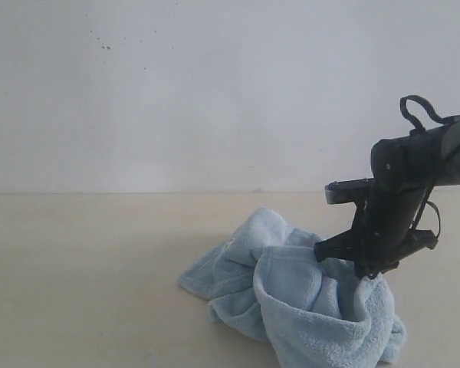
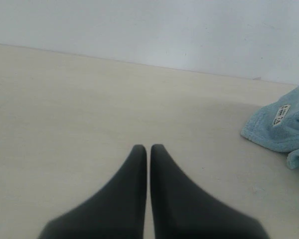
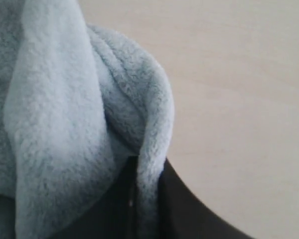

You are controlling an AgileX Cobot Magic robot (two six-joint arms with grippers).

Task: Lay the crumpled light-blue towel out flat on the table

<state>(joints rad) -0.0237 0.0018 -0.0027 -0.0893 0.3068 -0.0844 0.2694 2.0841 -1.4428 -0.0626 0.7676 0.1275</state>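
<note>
Soft, even light is filling all three views, making everything look bright and a little pale. The towel (image 1: pixel 307 307) is casting only a faint gray shadow on the table (image 1: pixel 77 291) beside it. The left gripper (image 2: pixel 148 148) is looking blurry close to the camera. The right wrist view is showing the fluffy towel a bit fuzzy.

The towel (image 1: pixel 307 307) is fluffy terry cloth; the table (image 1: pixel 84 291) looks smooth, matt, perhaps laminate.
</note>
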